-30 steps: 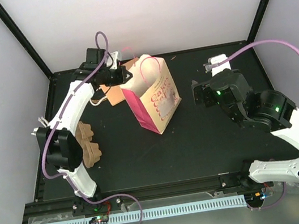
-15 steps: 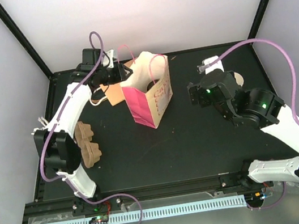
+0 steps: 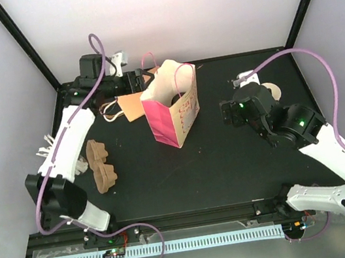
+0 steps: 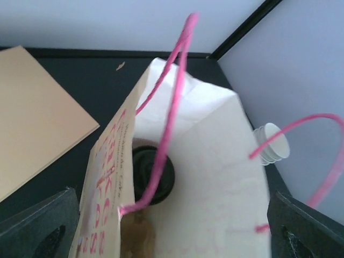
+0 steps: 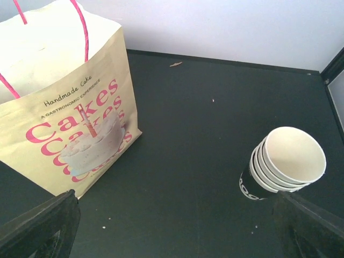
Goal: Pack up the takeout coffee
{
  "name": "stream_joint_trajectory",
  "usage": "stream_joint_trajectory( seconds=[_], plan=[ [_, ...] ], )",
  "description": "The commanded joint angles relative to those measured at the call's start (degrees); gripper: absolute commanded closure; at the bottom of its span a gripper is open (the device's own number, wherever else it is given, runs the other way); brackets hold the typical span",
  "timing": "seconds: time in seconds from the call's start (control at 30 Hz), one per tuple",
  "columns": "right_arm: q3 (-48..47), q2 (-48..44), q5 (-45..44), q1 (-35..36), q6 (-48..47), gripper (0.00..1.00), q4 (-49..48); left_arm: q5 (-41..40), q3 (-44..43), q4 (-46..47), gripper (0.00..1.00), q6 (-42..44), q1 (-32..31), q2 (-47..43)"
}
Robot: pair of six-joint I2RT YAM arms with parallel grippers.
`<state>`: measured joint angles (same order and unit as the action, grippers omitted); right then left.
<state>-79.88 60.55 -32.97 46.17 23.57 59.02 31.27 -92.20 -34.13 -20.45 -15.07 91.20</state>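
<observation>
Cream bag (image 5: 75, 123) (pink lettering), black-lidded cup (image 5: 282, 161)

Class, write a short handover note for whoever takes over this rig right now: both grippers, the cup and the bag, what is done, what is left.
Left gripper: open, empty, at the far-left rim of the pink and cream paper bag, which stands upright with its mouth open.
Right gripper: open, empty, between the bag and the stack of white paper cups with a dark lower part.
Cup: black-lidded, inside the bag.
Done: bag stands open, cup is in it.
Left: move the arms away.
</observation>
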Motion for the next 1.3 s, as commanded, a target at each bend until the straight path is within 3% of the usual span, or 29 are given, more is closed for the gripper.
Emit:
stream_joint_trajectory(
  seconds=[0.0,0.27,0.5,0.63,0.87,1.03,1.27],
  plan=[
    [1.6,-1.4,0.4,-0.5,1.5,0.0,-1.7,1.5,-0.8,-2.6,0.01,2.1,0.1,-6.5],
    [6.8,-5.8,1.5,-0.5,0.0,0.0,-7.9,-4.8,4.8,-5.5,0.01,4.6,0.3,-21.6],
    [13.1,-8.8,2.2,-0.5,-0.3,0.0,-13.6,-19.6,13.8,-12.3,0.01,5.7,0.7,-33.7],
    [17.3,-10.3,3.0,-0.5,1.9,0.0,-16.4,-27.7,20.4,-17.0,0.01,3.8,0.8,-40.0],
    [29.5,-14.4,6.1,-0.5,3.6,0.0,-25.3,-30.3,37.0,-14.2,0.01,-2.9,0.8,-52.3],
    [34.4,-15.9,5.7,-0.5,4.4,0.0,-28.4,-30.5,47.7,-11.0,0.01,-9.8,0.8,-55.7],
    [36.8,-18.4,5.9,-0.5,4.5,0.0,-28.9,-46.0,51.6,-16.0,0.01,-20.3,2.4,-53.1]
  ],
)
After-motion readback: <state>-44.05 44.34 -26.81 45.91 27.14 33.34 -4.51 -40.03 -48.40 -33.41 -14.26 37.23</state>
